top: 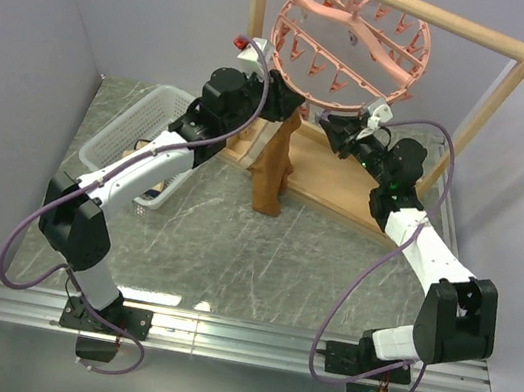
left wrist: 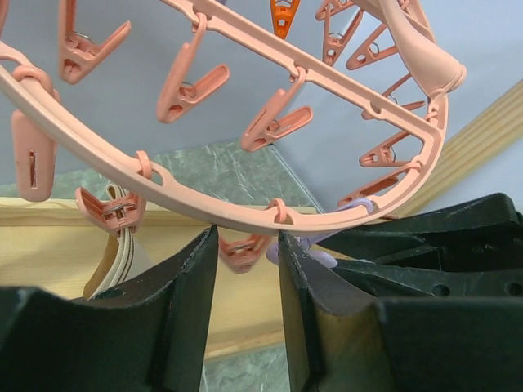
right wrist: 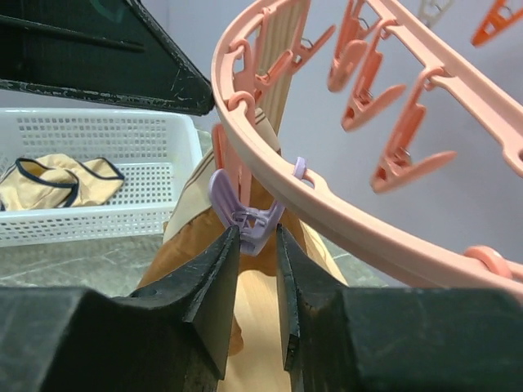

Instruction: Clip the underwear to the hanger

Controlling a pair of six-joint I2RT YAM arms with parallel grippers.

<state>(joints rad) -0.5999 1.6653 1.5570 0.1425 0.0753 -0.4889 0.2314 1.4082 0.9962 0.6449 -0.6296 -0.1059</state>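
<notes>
The salmon-pink hanger hangs by its hook from the wooden bar. The brown underwear hangs down from the ring's near edge, held at its tan waistband by a pink clip. My left gripper is open just under the ring; a pink clip shows between its tips without clear contact. The waistband is to its left. My right gripper is closed narrowly on the lower end of a lilac clip that hangs from the ring, in front of the underwear.
A wooden rack frame with a flat base carries the hanger. A white mesh basket stands at the left and holds a beige garment with dark trim. The two grippers are close together under the ring.
</notes>
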